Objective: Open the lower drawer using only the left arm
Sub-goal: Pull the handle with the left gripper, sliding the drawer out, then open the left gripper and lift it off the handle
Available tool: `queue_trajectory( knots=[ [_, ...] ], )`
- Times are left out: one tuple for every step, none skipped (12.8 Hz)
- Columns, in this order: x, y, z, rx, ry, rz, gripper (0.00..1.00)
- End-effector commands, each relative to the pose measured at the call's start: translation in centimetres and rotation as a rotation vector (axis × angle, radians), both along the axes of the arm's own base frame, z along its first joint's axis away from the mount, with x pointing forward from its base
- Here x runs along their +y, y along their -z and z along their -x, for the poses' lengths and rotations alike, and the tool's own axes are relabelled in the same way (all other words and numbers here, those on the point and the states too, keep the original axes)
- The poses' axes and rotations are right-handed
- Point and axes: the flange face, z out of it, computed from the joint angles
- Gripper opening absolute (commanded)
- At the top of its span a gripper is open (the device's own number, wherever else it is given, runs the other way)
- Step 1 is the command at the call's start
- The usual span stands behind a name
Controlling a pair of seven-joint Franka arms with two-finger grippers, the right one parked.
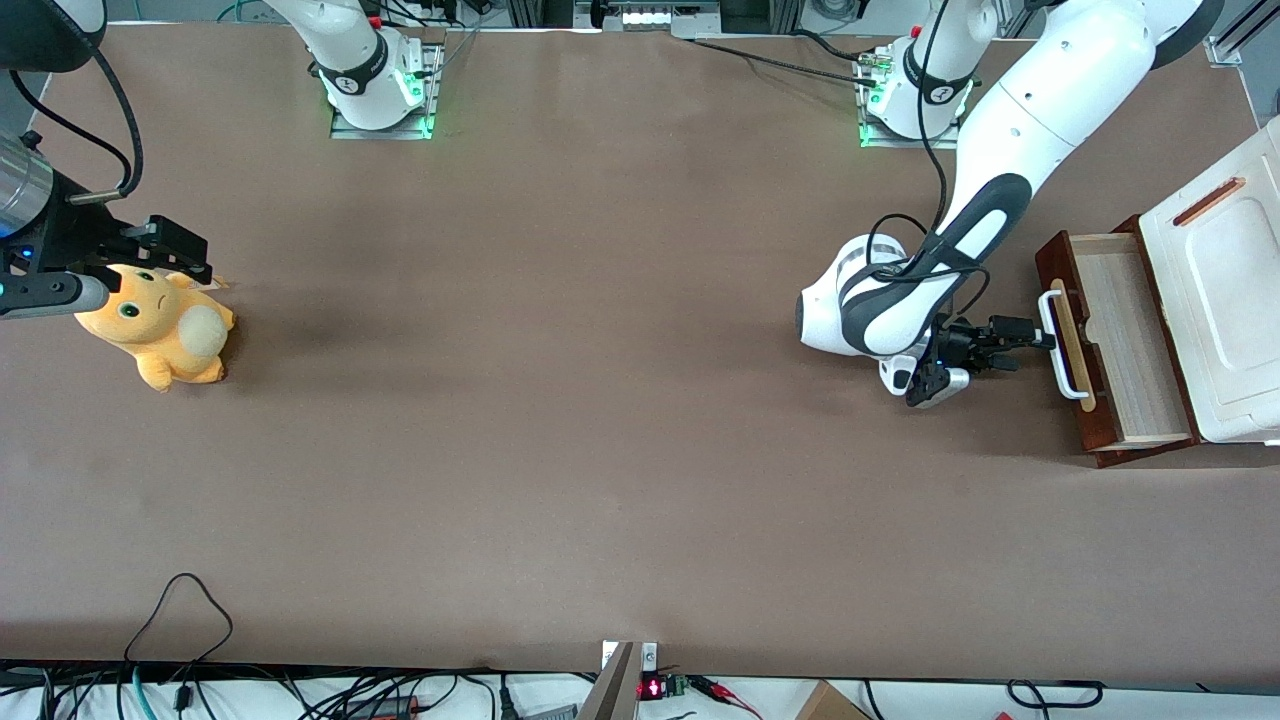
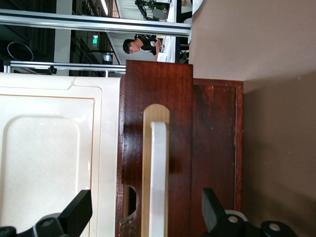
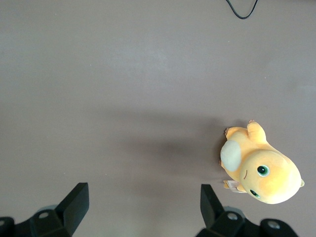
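Front view, open room: brown table [image 1: 600, 420] runs bare and wide from the gripper [image 1: 1040, 340] toward the parked arm's end; its edge nearest the camera lies well apart from the gripper.
Plush toy: orange plush animal [image 1: 160, 335] lies far off toward the parked arm's end, well apart from the gripper.
Left arm: left arm [image 1: 1000, 200] reaches down from its base, forearm bent low over the table, wrist turned so the gripper points level at the drawer front.
Gripper: just at the white handle [image 1: 1062, 345], near the handle's middle; whether it touches cannot be told.
Left wrist view, fingers: two black fingers [image 2: 74, 212] are spread wide, one on each side of the handle [image 2: 159, 177], neither pressing it.
Lower drawer: lower drawer [image 1: 1110, 345] stands pulled well out of the white cabinet [image 1: 1220, 290], pale wood inside showing, directly ahead of the gripper.
In the way: nothing lies between gripper and handle; the cabinet body sits above the drawer's inner end.
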Motion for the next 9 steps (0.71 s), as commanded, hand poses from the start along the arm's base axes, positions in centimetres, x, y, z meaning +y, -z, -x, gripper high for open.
queue_trajectory(
  knots=[
    [-0.6, -3.2, -1.0, -0.011, -0.007, 0.059, 0.97],
    [-0.8, -4.2, -1.2, 0.018, 0.004, 0.085, 0.97],
    [-1.3, -5.8, -1.5, 0.038, -0.009, 0.144, 0.98],
    [-1.7, -7.8, -2.5, 0.035, -0.039, 0.218, 0.99],
    [-2.2, -9.4, -2.8, 0.045, -0.083, 0.292, 1.00],
    [-2.6, -11.5, -3.2, 0.058, -0.128, 0.367, 1.00],
    [-3.2, -13.6, -3.4, 0.072, -0.157, 0.428, 1.00],
    [-4.7, -16.1, -3.6, 0.080, -0.181, 0.512, 1.00],
    [-5.4, -19.0, -3.8, 0.086, -0.211, 0.600, 1.00]
  ],
)
